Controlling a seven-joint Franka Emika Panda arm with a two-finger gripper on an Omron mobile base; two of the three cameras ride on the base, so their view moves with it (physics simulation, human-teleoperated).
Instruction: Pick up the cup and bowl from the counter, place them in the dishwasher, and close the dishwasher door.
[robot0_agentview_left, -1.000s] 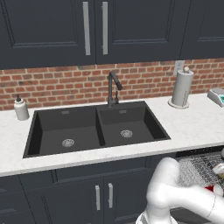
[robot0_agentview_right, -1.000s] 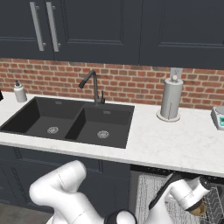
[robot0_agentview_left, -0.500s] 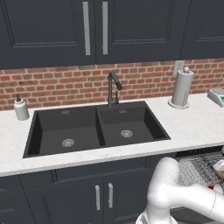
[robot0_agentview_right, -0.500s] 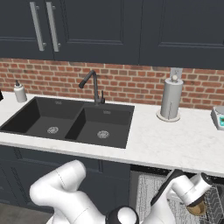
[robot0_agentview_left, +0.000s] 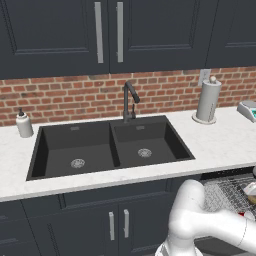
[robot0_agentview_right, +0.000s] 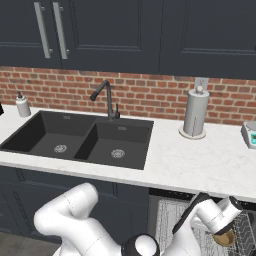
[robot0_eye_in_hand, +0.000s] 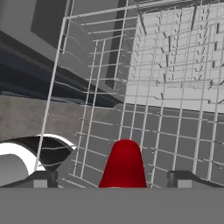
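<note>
A: What's the biggest thing here?

B: The bench (robot0_agentview_right: 210, 165), a long white speckled top along the brick wall, with a black double sink (robot0_agentview_left: 110, 147) set into it and a dark faucet (robot0_agentview_left: 129, 100) at the sink's back edge. A paper-towel roll (robot0_agentview_right: 195, 112) stands by the bench's back edge, right of the sink; a small soap bottle (robot0_agentview_left: 23, 123) sits near the back edge on the left side.

A: And the dishwasher?

B: The dishwasher (robot0_agentview_right: 165, 215) is open under the bench's front edge, right of the sink, its wire rack (robot0_eye_in_hand: 175, 78) pulled out.

A: Where's the arm?

B: Down low, reaching into that rack. The pincer (robot0_eye_in_hand: 113, 179) is spread wide, its two dark tips well apart and clamped on nothing.

A: And the cup?

B: The cup (robot0_eye_in_hand: 124, 164) is inside the rack, between the tips, its red body upright and seemingly touching neither. Something brownish, possibly the bowl (robot0_agentview_right: 224, 238), shows just under the wrist in the right base view; too small to be sure.
</note>
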